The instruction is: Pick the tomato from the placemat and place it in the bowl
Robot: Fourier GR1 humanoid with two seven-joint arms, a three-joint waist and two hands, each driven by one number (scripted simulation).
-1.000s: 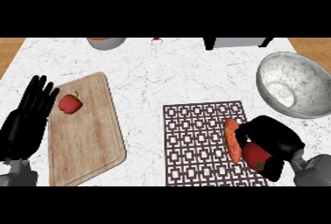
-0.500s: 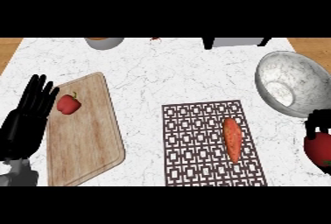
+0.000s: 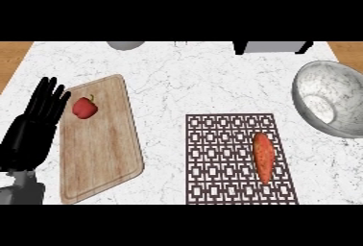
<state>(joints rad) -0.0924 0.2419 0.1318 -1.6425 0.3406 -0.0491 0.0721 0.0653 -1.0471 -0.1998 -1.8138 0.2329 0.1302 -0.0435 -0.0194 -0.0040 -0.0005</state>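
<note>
marble counter (image 3: 191,81). you see left hand (image 3: 34,127) at frame left edge, fingers straight and spread, resting, holding nothing. right hand out of frame. tomato not visible anywhere. placemat (image 3: 237,158) lower right carries only orange sweet potato (image 3: 264,157). bowl (image 3: 333,103) at right edge. red bell pepper (image 3: 85,107) on cutting board (image 3: 99,144), left.

Bright, even light overhead, no glare on counter (image 3: 212,81). Soft thin shadows under board (image 3: 99,139) edge & bowl (image 3: 333,103). Bowl's inside shows pale sheen. No edge warp.
</note>
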